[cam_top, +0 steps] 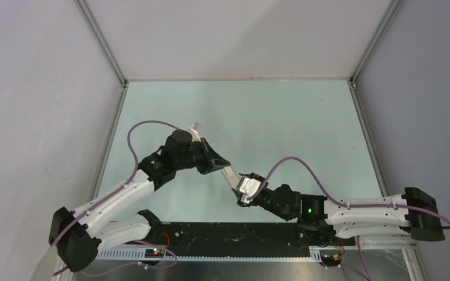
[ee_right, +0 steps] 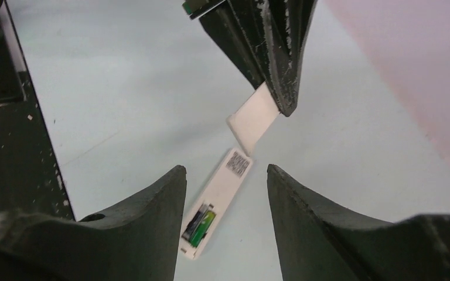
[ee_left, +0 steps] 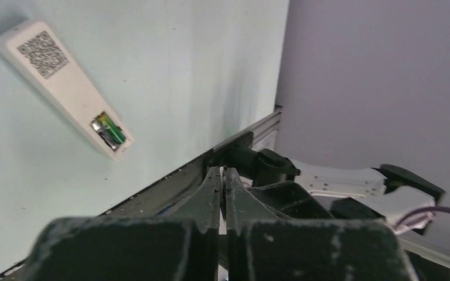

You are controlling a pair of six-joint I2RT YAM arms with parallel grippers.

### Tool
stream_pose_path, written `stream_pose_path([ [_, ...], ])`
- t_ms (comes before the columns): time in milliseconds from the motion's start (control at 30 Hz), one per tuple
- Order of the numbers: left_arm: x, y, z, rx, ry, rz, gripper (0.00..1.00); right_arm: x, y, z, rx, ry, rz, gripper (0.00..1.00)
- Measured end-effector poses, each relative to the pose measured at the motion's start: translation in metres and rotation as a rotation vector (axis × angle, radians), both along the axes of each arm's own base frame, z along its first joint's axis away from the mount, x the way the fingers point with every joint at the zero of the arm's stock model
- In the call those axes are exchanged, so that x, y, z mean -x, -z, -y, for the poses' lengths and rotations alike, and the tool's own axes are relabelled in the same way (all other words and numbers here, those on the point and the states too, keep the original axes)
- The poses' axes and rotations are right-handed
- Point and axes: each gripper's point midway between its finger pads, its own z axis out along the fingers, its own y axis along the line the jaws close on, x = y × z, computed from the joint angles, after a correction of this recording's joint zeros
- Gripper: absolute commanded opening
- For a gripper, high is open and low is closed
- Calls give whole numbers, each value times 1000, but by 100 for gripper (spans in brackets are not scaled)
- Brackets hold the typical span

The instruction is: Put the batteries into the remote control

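While the remote [ee_right: 225,181] lies back-up on the tabletop [ee_right: 123,105] with both batteries [ee_right: 199,225] in its bay, the right fingers [ee_right: 146,222] hang released above it; the left fingers [ee_right: 281,70] pinch a white cover [ee_right: 252,123], its gripped end hidden; from overhead the right arm [cam_top: 281,202] hides part of the remote

1. You saw the remote control [ee_right: 218,193] in smooth, matt white plastic.
2. Its batteries [ee_right: 200,225] showed you a glossy wrap, one green.
3. The table [ee_right: 123,88] looked smooth and matt.
4. Your right gripper [ee_right: 224,168] was black plastic, rough and scuffed with pale specks.
5. The cover [ee_right: 252,120] was smooth white plastic.
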Motion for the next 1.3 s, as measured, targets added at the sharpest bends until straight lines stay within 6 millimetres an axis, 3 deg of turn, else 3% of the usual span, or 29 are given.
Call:
stream_pose_path([
  [133, 6, -16, 0, 44, 3, 19, 3, -1, -24, -3, -72, -11, 121, 55],
  [333, 10, -18, 2, 56, 15, 4, 3, -4, -49, -11, -120, -23, 277, 50],
  [667, 15, -29, 1, 84, 28, 26, 4, -7, -47, -18, -76, -39, 393, 45],
  [933, 17, -33, 1, 93, 28, 22, 12, -9, -50, -20, -83, -40, 417, 29],
  [1067, 16, -49, 4, 110, 35, 45, 16, -11, -50, -21, -76, -31, 436, 21],
  [1200, 15, -53, 4, 113, 32, 51, 17, -15, -61, -17, -103, 6, 459, 14],
  [1300, 16, -52, 4, 111, 32, 48, 16, -18, -65, -15, -107, 28, 471, 3],
])
